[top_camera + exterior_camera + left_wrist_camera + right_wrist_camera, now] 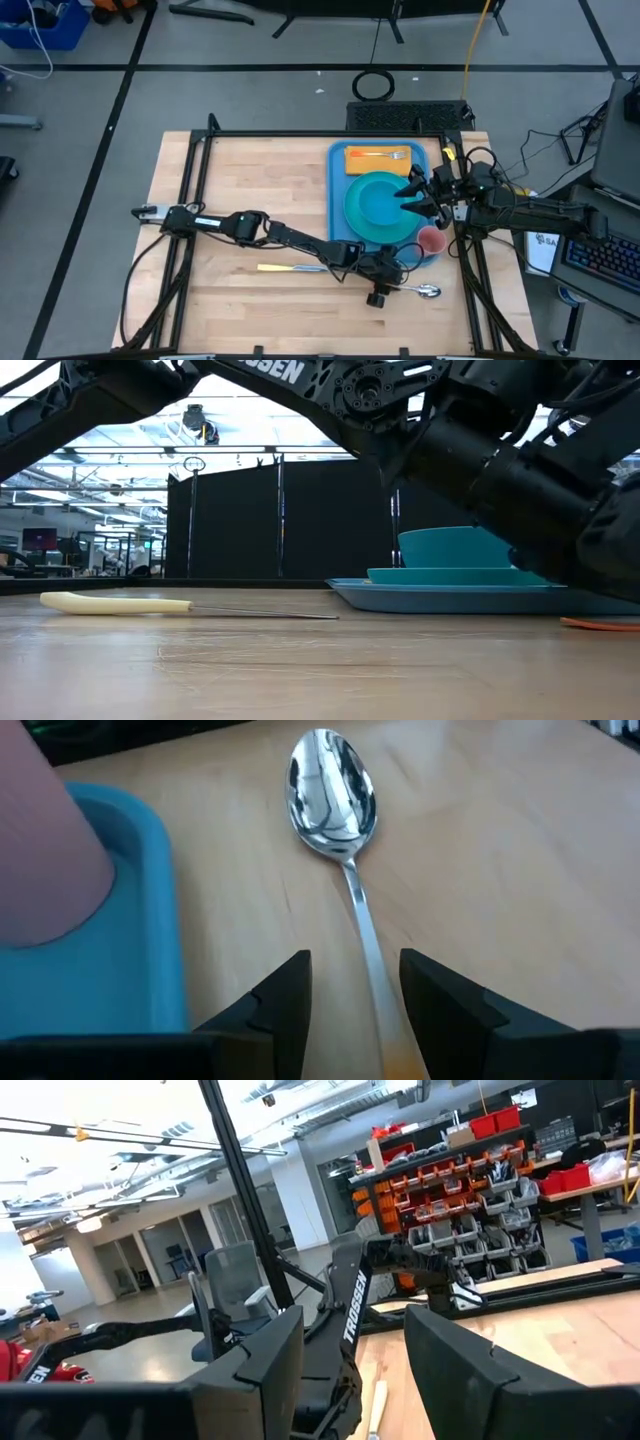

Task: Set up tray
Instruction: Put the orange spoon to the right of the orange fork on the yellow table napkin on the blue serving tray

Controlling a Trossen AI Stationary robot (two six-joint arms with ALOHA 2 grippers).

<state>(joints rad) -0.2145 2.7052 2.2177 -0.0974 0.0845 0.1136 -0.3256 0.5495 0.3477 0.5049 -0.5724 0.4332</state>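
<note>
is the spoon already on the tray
No, the spoon lies on the bare wood beside the tray, between the left tool's open fingers.

Your left arm (250, 228) is a chain of matte black segments with rounded joint housings; near its base sits a pale grey bracket (148, 212), and black cables loop from it. Your right arm (530, 210) is equally black, with cable bundles at the wrist. White "TROSSEN" lettering (354, 1308) marks a link. Your left gripper (355, 1005) has two dark, angular, flat-faced fingers; your right gripper (350, 1365) matches.
</note>
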